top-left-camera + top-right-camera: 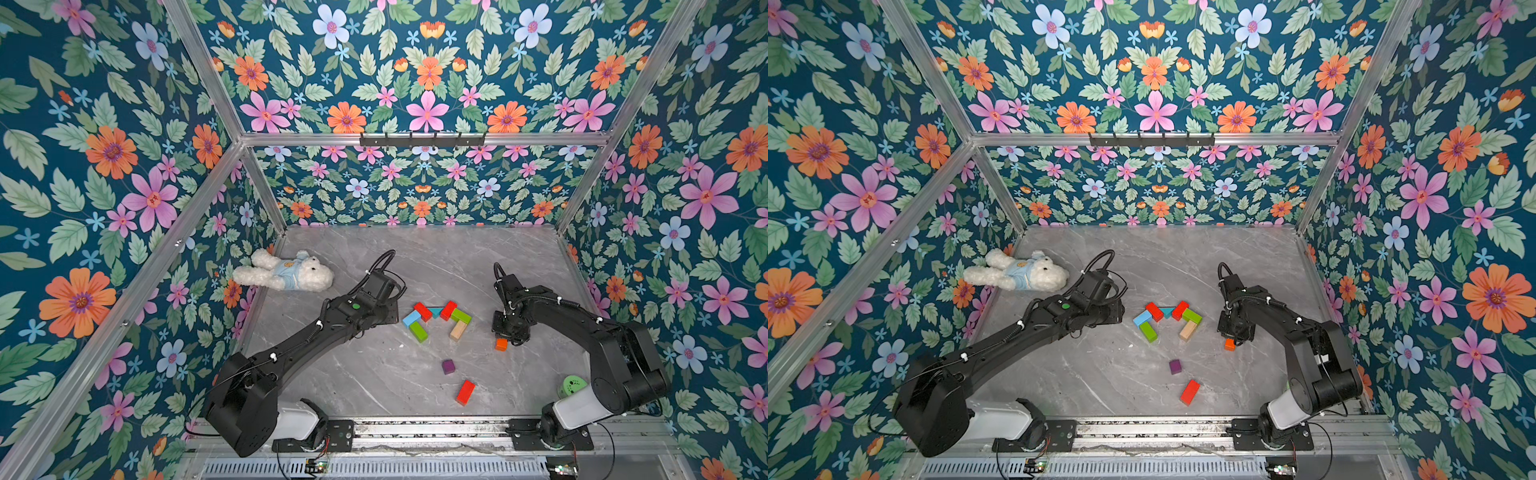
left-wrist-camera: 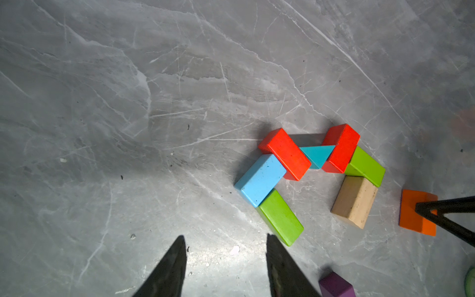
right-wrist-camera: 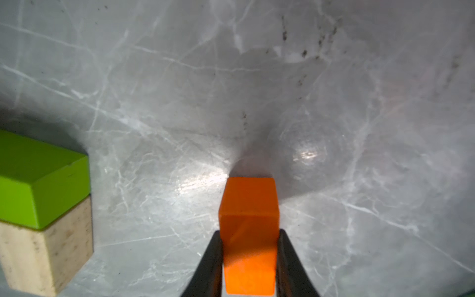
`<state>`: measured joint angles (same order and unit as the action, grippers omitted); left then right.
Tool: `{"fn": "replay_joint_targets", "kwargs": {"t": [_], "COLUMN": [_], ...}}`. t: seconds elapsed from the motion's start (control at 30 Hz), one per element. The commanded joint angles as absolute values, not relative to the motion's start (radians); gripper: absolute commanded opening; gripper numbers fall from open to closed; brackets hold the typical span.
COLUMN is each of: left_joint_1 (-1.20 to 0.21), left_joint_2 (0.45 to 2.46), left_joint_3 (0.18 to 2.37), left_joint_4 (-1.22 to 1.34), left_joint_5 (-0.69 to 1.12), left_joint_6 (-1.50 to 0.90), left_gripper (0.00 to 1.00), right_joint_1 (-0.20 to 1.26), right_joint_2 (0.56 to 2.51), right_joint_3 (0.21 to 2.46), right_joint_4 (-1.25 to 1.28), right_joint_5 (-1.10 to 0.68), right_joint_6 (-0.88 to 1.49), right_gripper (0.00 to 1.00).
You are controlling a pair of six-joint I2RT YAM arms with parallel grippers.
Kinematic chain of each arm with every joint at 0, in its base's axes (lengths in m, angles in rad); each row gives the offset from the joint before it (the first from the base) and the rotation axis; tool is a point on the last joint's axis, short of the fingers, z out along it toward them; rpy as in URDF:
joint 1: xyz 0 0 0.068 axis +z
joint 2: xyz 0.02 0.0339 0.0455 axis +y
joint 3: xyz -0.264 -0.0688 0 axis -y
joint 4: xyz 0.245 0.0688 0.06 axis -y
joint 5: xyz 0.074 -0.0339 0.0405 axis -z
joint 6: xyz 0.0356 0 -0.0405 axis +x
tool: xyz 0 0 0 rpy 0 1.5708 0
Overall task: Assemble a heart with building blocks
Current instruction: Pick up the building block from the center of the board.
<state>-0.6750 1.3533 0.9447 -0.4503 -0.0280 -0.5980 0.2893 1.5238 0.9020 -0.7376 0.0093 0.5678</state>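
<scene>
- The right pincer has its jaws pressed on both sides of the orange block, and it grips it around the middle. Only a small part of the block pokes out ahead of the tips. Even so, the block could swivel or slip on the lift.
- I can't tell from here whether the block rests on the worktop or is just off it.
- The heart, half built and open at the bottom, lies between the two pincers. Its natural-wood bar is just beside the right pincer.
- The big risk is carrying the orange block across too low. It would clip the wood bar and shove it, along with the green bar touching it. Nothing holds these loose blocks in place.
- The left pincer has its jaws apart and empty, and it hovers close to the other green bar. It is high enough that a small drift wouldn't knock that side crooked.
- The purple cube and the spare red bar lie behind both pincers, towards the arm bases. A careless sweep back could scatter them.
</scene>
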Motion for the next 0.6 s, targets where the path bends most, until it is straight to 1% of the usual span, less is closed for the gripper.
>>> {"fn": "replay_joint_targets", "kwargs": {"t": [0.0,0.07,0.17,0.27,0.37,0.5,0.57], "left_joint_1": [-0.667,-0.663,-0.652,-0.637,-0.618,-0.598,-0.592], "left_joint_2": [1.350,1.345,1.334,1.317,1.294,1.258,1.239], "left_joint_3": [0.935,0.927,0.906,0.880,0.849,0.819,0.807], "left_joint_4": [-0.431,-0.430,-0.420,-0.410,-0.391,-0.386,-0.395], "left_joint_5": [-0.035,-0.040,-0.053,-0.063,-0.062,-0.059,-0.067], "left_joint_6": [-0.604,-0.605,-0.620,-0.649,-0.681,-0.703,-0.704], "left_gripper": [0.52,0.51,0.51,0.51,0.51,0.51,0.51], "right_joint_1": [0.313,0.372,0.505,0.644,0.742,0.796,0.819], "right_joint_2": [1.486,1.427,1.339,1.314,1.368,1.533,1.588], "right_joint_3": [0.909,0.927,0.977,1.036,1.078,1.167,1.188], "right_joint_4": [-0.803,-0.848,-0.894,-0.881,-0.812,-0.797,-0.774], "right_joint_5": [0.079,0.133,0.190,0.186,0.136,0.111,0.092], "right_joint_6": [0.566,0.568,0.557,0.512,0.432,0.393,0.381], "right_gripper": [0.18,0.17,0.18,0.18,0.18,0.13,0.12]}}
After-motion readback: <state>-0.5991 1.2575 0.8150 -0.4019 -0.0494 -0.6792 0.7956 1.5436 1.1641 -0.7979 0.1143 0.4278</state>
